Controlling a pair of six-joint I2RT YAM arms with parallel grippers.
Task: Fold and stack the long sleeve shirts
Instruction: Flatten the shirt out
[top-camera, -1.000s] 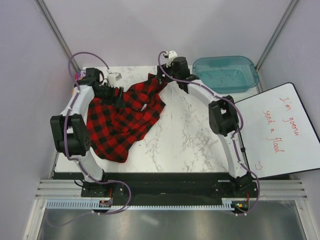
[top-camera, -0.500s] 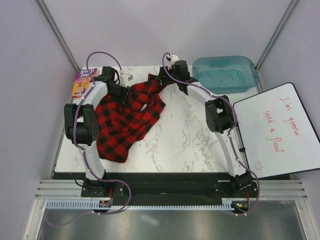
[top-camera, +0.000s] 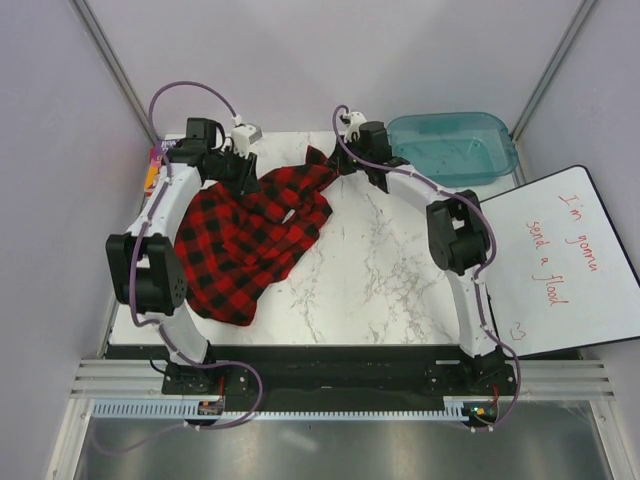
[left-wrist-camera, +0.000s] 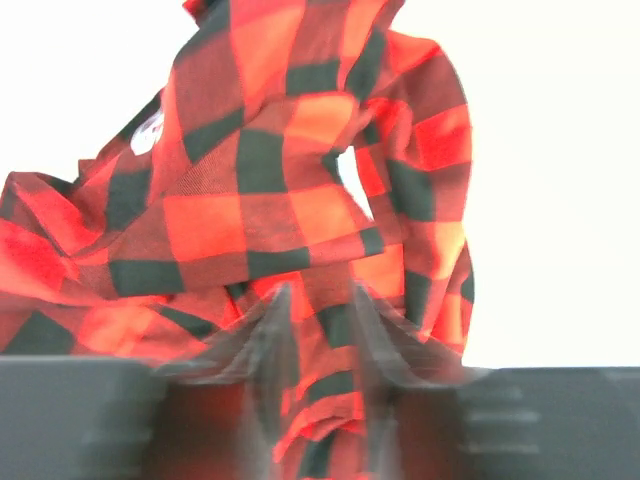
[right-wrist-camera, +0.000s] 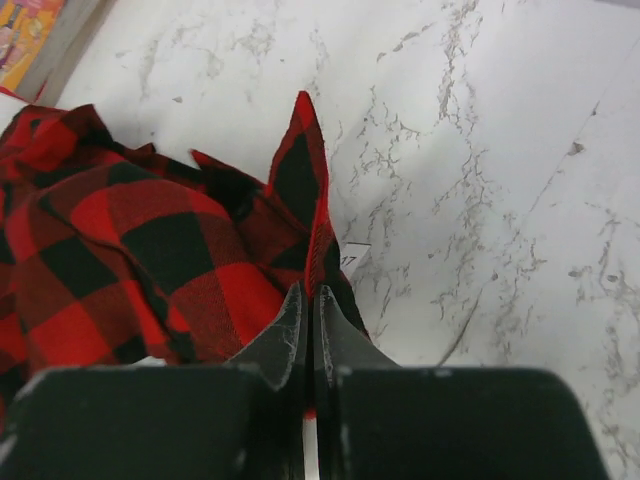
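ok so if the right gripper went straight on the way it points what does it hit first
The plaid shirt: the right gripper is shut on its edge, and a peak of that fabric stands just ahead of the tips. Beyond it only marble table shows, though depth is unclear.

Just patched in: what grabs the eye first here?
A crumpled red-and-black checked shirt sprawls over the left half of the marble table. The right gripper pinches its far corner shut; the left gripper hovers empty above the shirt. A teal bin sits far right.
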